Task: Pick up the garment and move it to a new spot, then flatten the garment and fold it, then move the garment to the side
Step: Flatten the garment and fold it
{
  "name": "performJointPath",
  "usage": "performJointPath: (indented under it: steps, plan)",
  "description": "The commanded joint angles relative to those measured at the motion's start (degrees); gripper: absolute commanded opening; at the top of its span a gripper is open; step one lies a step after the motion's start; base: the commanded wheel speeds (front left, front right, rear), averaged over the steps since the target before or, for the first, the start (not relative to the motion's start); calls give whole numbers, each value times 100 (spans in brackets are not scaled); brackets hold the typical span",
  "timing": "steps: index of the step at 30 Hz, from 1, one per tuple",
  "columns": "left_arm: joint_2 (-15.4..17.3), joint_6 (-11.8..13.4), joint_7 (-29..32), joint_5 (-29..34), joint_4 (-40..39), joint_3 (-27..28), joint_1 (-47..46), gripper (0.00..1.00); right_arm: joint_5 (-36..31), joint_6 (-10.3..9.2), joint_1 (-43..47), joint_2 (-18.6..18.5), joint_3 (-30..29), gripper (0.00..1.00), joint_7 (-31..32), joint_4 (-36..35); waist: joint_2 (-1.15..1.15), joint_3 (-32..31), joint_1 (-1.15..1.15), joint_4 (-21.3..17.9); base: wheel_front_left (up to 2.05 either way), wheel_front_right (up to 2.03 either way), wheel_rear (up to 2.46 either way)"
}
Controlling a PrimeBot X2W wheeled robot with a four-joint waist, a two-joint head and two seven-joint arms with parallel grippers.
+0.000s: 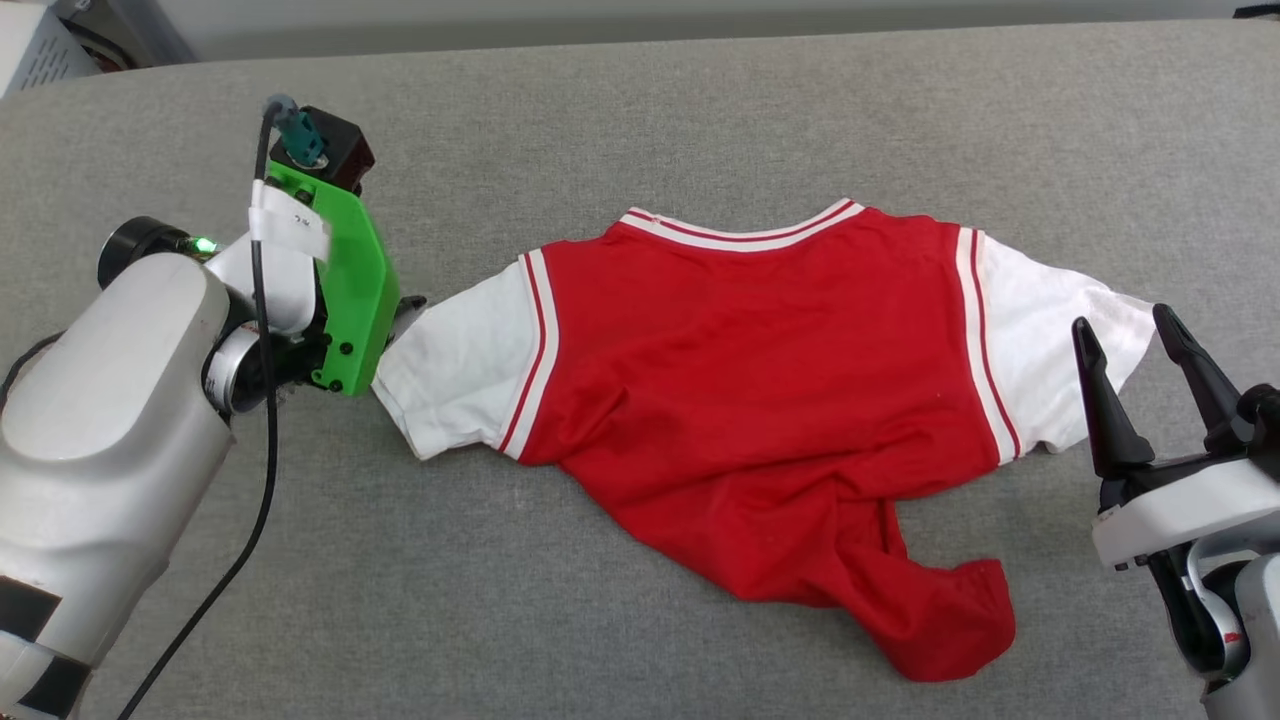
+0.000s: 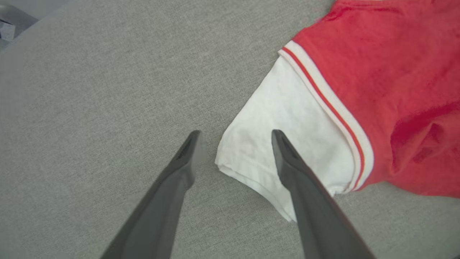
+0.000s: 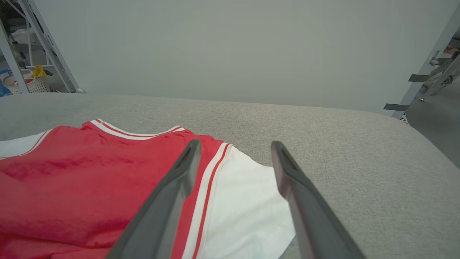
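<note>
Wide grey bench [image 1: 700, 110], and the shirt [image 1: 740, 380] lies across its middle, plain red side up. The sleeves are thrown out left and right and the hem [image 1: 940, 620] is bunched toward the near edge, so flattening looks like the job in hand. The left gripper [image 2: 235, 138], fingers apart and empty, straddles the left sleeve [image 2: 284, 118] at its cuff corner. The right gripper [image 1: 1125, 325], also spread and empty, hangs by the right sleeve [image 1: 1050, 320], placed to tug outward.

We record a grey fabric-covered tabletop [image 1: 700, 120], rounded at its far edge. Behind it we see a plain pale wall [image 3: 230, 46]. Beyond the far left corner we find a metal frame [image 3: 55, 54], a white basket [image 3: 34, 85] holding a yellow item [image 3: 37, 72], and a white perforated box [image 1: 40, 45].
</note>
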Motion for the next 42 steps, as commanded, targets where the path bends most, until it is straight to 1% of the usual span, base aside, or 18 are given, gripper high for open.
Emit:
performJointPath:
  steps: [1, 2, 5, 10, 14, 15, 16, 21, 26, 28, 33, 37, 39, 40, 41, 42]
  plan:
    - [49, -15, 96, -133, 100, -120, -137, 100, -60, -4, 56, 36, -10, 100, 37, -72, 0, 129, 0, -76, 0, 0, 0]
    - [84, -15, 230, -233, 320, -350, -210, 100, -76, -4, -28, 48, 43, 100, 48, -96, 0, 256, 0, -152, 0, 0, 0]
    - [129, -15, 335, -181, 490, -731, -269, 100, -69, -4, -134, 46, 98, 100, 34, -72, 0, 388, 0, -210, 0, 0, 0]
    - [122, -15, 357, -270, 851, -1137, -321, 100, -105, -4, -243, 53, 160, 100, 0, -6, 0, 561, 0, -255, 0, 0, 0]
    - [97, -15, 248, -474, 1072, -1412, -281, 100, -102, -4, -293, 61, 176, 100, -46, 54, 0, 619, 0, -279, 0, 0, 0]
    - [97, -15, 222, -536, 1106, -1457, -275, 75, -101, -4, -295, 61, 174, 100, -54, 69, 0, 618, 0, -280, 0, 0, 0]
    - [111, -15, 143, -605, 1148, -1480, -286, 0, -101, -4, -297, 63, 174, 100, -63, 89, 0, 608, 0, -280, 0, 0, 0]
    - [283, -15, -553, -836, 1060, -1497, -343, 0, -151, -4, -290, -46, 99, 100, -108, 130, 0, 404, 0, -248, 0, 0, 0]
    - [642, -15, -1377, -956, 718, -1413, -361, 0, -198, -4, -270, -319, -102, 100, -69, 49, 0, 100, 0, -142, 0, 0, 0]
    - [760, -15, -1595, -981, 595, -1379, -325, 0, -198, -4, -277, -426, -210, 100, 5, -36, 0, 12, 0, -80, 0, 0, 0]
    - [1006, 14, -1968, -1008, 277, -1287, -152, 0, -17, -4, -411, -950, -356, 100, 368, -276, 0, -93, 0, 112, 0, 0, 0]
    - [1165, 148, -2100, -987, 0, -1253, -6, 0, 259, -4, -624, -1459, -271, 100, 918, -456, 0, -61, 0, 247, 0, 0, 0]
    - [1223, 218, -2145, -964, -144, -1246, 42, 0, 451, -4, -763, -1745, -100, 100, 1344, -486, 0, -24, 0, 312, 0, 0, 0]
    - [1244, 258, -2173, -962, -222, -1234, 63, 0, 600, -4, -845, -1893, 23, 100, 1667, -479, 0, -2, 0, 342, 0, 0, 0]
    - [1266, 317, -2206, -948, -356, -1224, 85, 0, 946, -4, -1013, -2171, 318, 100, 2330, -469, 0, 43, 0, 396, 0, 0, 0]
    - [1269, 345, -2223, -935, -414, -1220, 87, 0, 1123, -4, -1104, -2285, 454, 100, 2623, -464, 0, 65, 0, 419, 0, 0, 0]
